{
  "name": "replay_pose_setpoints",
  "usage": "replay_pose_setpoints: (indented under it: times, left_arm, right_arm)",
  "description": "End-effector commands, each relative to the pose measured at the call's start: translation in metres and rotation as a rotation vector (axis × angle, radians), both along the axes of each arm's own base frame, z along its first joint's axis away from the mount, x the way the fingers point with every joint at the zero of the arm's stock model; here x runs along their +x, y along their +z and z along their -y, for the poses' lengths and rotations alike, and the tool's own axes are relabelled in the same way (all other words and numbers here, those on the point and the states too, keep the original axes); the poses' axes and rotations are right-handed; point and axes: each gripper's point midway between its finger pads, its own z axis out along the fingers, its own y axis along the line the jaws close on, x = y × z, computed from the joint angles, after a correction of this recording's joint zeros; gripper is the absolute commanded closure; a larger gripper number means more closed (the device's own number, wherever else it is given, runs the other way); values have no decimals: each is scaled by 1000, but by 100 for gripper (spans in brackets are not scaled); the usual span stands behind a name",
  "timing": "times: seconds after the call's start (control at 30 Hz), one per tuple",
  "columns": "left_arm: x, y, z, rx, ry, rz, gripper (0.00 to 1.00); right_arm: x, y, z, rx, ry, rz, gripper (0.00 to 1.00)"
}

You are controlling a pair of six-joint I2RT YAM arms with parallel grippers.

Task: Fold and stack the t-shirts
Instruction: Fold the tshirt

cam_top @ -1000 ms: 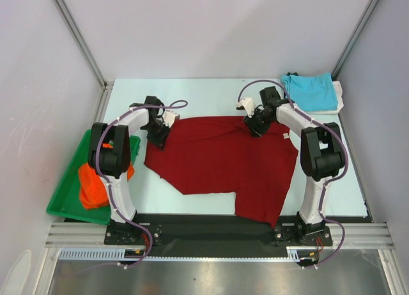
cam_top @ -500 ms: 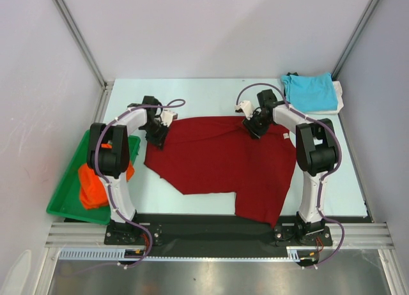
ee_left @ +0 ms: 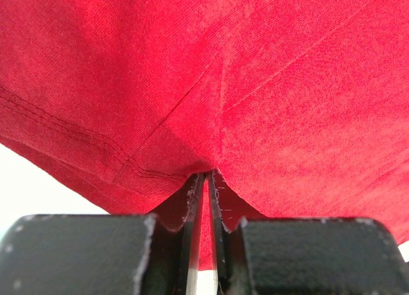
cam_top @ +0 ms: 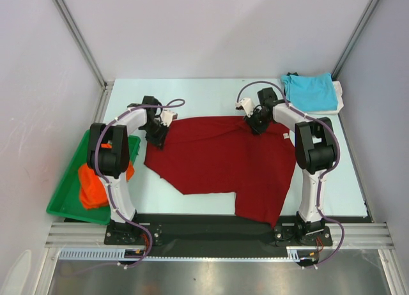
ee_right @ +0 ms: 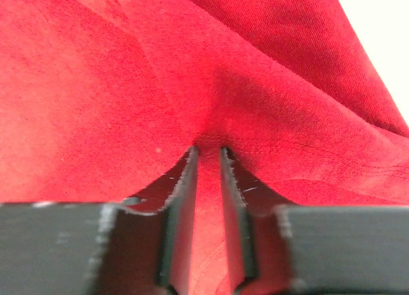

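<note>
- The right arm's elbow has swung inward since the earlier frame. The right gripper (cam_top: pixel 254 123) has moved slightly toward the far edge of the dark red t-shirt (cam_top: pixel 223 158).
- The left gripper (cam_top: pixel 158 136) holds the same position at the shirt's far left corner, and the shirt outline is unchanged.
- The dark red t-shirt lies spread flat at mid-table, between the two arms.
- The turquoise t-shirt (cam_top: pixel 310 90) lies folded at the far right corner.
- The orange t-shirt (cam_top: pixel 92 183) lies in the green tray (cam_top: pixel 64 202) at the left.
- Only the wrist views show the grips, which the top view hides.
- The left gripper (ee_left: pixel 208 183) has its fingers nearly together, pinching a fold of red cloth near a stitched hem.
- The right gripper (ee_right: pixel 208 161) has its fingers closing on a thicker strip of red cloth.
</note>
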Motion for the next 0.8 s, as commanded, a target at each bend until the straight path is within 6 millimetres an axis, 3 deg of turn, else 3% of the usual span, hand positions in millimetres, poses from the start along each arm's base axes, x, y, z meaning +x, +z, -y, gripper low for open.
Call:
replay_pose_setpoints:
  times: [0.0, 0.23, 0.37, 0.57, 0.77]
  left_arm:
    - [-1, -18, -22, 73, 17, -17, 87]
    - [2, -14, -22, 69, 11, 3, 87]
    - [7, -9, -21, 64, 9, 28, 87]
    - [9, -6, -19, 52, 4, 46, 87]
    - [5, -4, -20, 55, -13, 59, 87]
  right_arm:
    - [12, 7, 1, 4, -18, 28, 78]
    - [6, 29, 4, 13, -39, 60, 97]
    - [-3, 49, 1, 22, -27, 81, 100]
    - [-32, 65, -9, 12, 15, 81, 100]
    - [-76, 66, -25, 5, 75, 46, 100]
